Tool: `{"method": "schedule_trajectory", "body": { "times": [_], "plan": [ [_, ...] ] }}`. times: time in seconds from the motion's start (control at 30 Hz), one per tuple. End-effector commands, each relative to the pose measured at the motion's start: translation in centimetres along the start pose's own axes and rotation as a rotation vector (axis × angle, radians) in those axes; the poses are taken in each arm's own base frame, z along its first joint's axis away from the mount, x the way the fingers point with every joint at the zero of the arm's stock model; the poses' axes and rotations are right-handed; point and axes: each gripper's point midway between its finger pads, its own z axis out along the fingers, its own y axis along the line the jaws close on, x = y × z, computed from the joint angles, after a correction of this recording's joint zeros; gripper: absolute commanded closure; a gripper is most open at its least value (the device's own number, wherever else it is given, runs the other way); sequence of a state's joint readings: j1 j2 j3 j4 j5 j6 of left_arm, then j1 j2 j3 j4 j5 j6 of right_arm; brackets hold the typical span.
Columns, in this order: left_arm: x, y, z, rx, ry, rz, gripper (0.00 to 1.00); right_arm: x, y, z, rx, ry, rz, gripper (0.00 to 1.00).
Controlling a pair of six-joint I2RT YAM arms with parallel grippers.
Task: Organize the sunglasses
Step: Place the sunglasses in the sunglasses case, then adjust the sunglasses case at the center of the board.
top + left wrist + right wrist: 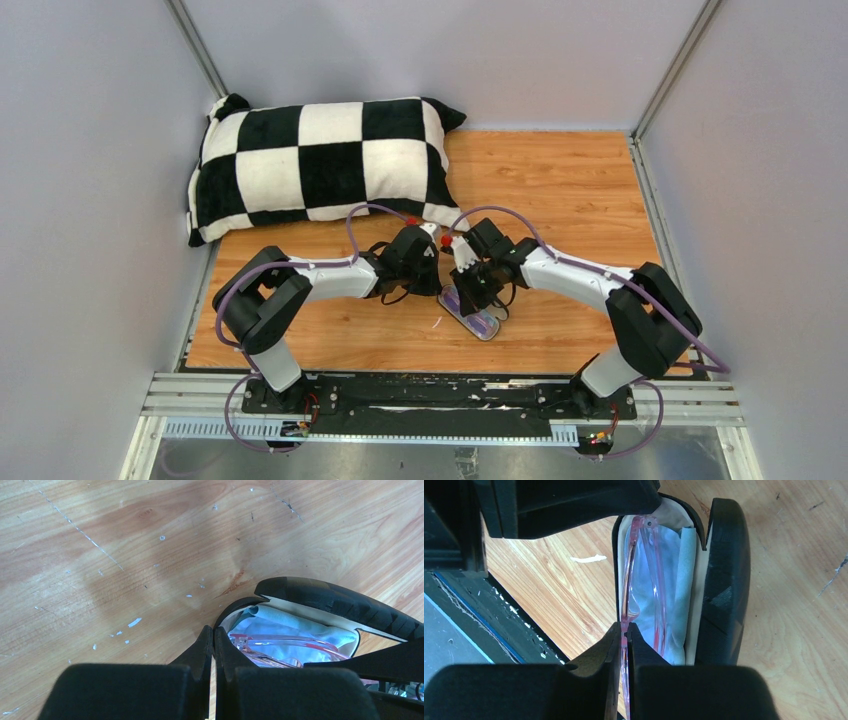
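You are pinching the sunglasses (628, 590) by their pink frame in the right gripper (623, 630). They are lying on the blue cloth (674, 600) inside the open case (724, 580), whose lid is standing at their 3 o'clock. Your left gripper (214, 637) is sitting with fingers pressed together at the case's rim.

Reads as a robotics lab test cell. Closed in on three sides by plain grey panels (90, 150) held in bare metal posts (205, 55). Floored with a scuffed, paint-flecked wood-grain table (570, 190). Fitted at the near edge with a black plate (440, 395) on slotted aluminium rails (190, 400), carrying two arms (330, 280) bolted side by side, with purple cables (368, 206) left exposed. Stocked with loose props: a checkered pillow (320, 165) and a case (724, 580) holding sunglasses (626, 595).
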State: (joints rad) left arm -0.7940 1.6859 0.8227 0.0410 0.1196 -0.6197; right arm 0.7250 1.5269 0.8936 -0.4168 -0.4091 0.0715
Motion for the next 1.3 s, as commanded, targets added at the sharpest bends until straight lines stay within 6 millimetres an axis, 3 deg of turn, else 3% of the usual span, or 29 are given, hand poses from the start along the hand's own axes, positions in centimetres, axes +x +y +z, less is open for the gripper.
{"method": "schedule_trajectory", "body": {
  "times": [0.0,0.1,0.4,0.73,0.87,1.0,1.13,1.27],
  "plan": [
    [1.0,0.9,0.1,-0.022,0.026,0.000,1.00,1.7,0.1,-0.3,0.019,0.029,0.011,0.87],
    [1.0,0.9,0.1,-0.023,0.027,-0.002,1.00,1.3,0.2,-0.9,0.028,-0.006,0.003,0.75],
    [1.1,0.9,0.1,-0.017,0.027,-0.004,1.00,1.0,0.5,-2.2,0.044,-0.033,-0.008,0.63],
    [1.1,0.9,0.1,-0.017,0.029,-0.004,1.00,-0.3,0.6,-4.9,0.114,-0.104,-0.024,0.61],
    [1.0,0.7,0.0,-0.013,0.025,-0.007,1.00,-1.7,-0.8,-7.1,0.234,-0.202,-0.019,0.60],
    [0.8,0.6,0.0,-0.011,0.021,0.000,1.00,-2.6,-2.2,-8.7,0.328,-0.288,-0.006,0.44],
    [0.7,0.4,0.1,-0.004,0.038,0.021,1.00,-2.4,-4.3,-9.1,0.425,-0.298,0.061,0.39],
    [1.1,0.1,0.1,0.012,0.086,0.068,1.00,-2.1,-4.9,-8.3,0.427,-0.261,0.074,0.39]
  ]
}}
